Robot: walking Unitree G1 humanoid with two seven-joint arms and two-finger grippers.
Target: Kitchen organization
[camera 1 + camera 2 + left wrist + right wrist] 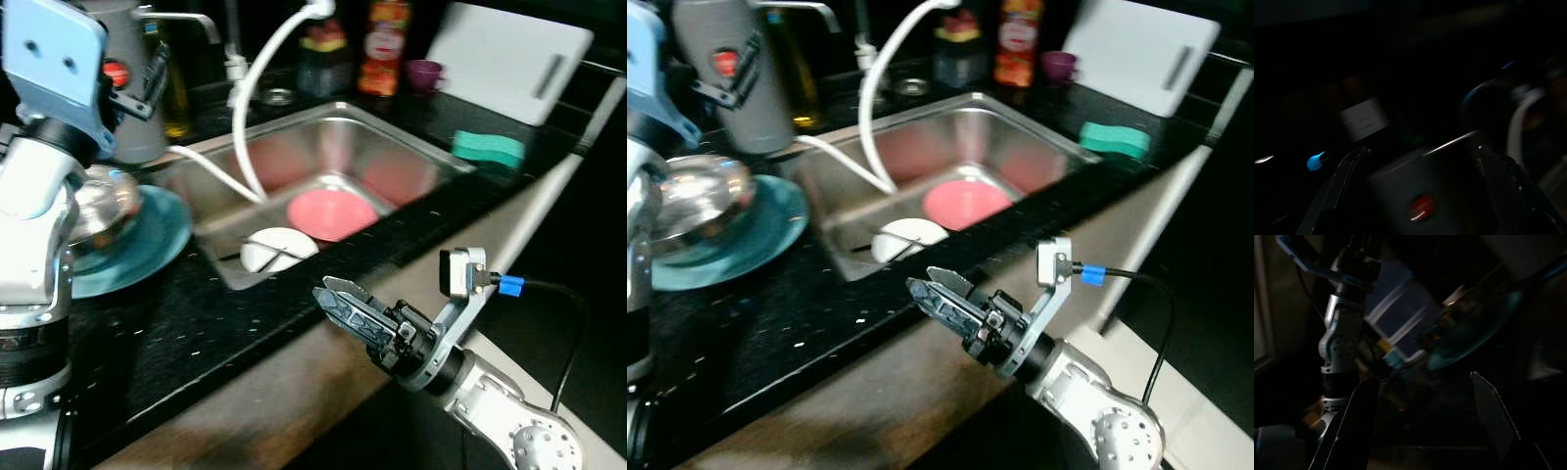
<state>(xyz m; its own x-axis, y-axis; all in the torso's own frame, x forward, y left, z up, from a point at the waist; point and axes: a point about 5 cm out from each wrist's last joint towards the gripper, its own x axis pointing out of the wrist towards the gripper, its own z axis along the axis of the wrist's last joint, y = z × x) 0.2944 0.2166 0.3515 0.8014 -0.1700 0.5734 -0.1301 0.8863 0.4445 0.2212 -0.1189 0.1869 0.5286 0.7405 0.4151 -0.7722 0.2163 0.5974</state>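
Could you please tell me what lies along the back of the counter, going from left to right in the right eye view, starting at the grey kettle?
Grey kettle → dark jar → sauce bottle → small purple cup → white cutting board.

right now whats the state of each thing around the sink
pink plate: lying flat in the sink
white plate: in the sink, at its near edge
metal bowl: sitting on the teal plate, left of the sink
green sponge: lying on the counter, right of the sink
cutting board: leaning up at the back
hose: arching down into the sink
right gripper: open, empty
left gripper: open
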